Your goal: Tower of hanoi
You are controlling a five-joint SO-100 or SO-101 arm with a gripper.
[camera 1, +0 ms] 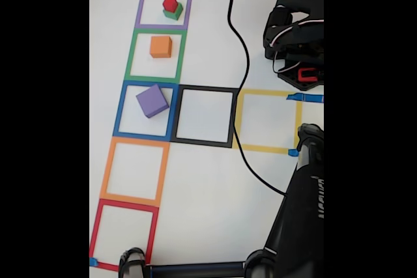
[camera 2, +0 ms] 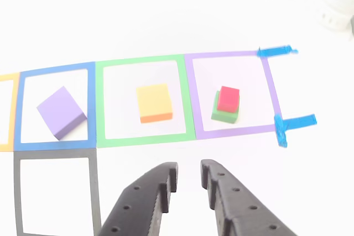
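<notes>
Left to right in the other view, the purple block [camera 2: 61,112] sits skewed inside the blue square [camera 2: 55,72], the orange block [camera 2: 155,103] sits nearly centred in the green square [camera 2: 142,62], and the red block [camera 2: 228,98] rides on top of the green block [camera 2: 224,115] in the purple square [camera 2: 227,55]. All but the red block rest on the white surface [camera 2: 166,15].

The claw [camera 2: 188,183] hangs empty below the row, its jaws parted by a narrow gap, roughly level with the border between the green and purple squares. The red block lies ahead of it and a little to the right; the orange block lies ahead and slightly left; the purple block is well off to the left.

The likely step is lifting the red block off the green one. To do it well, the claw probably needs to widen first, swing right until the red block sits between the jaws, then come down only as far as red's sides. Going lower risks catching the green block too. Squaring the jaws to red's flat faces should keep it from twisting out.

In the fixed view the same row runs vertically, with the red block [camera 1: 171,4] at the top.
</notes>
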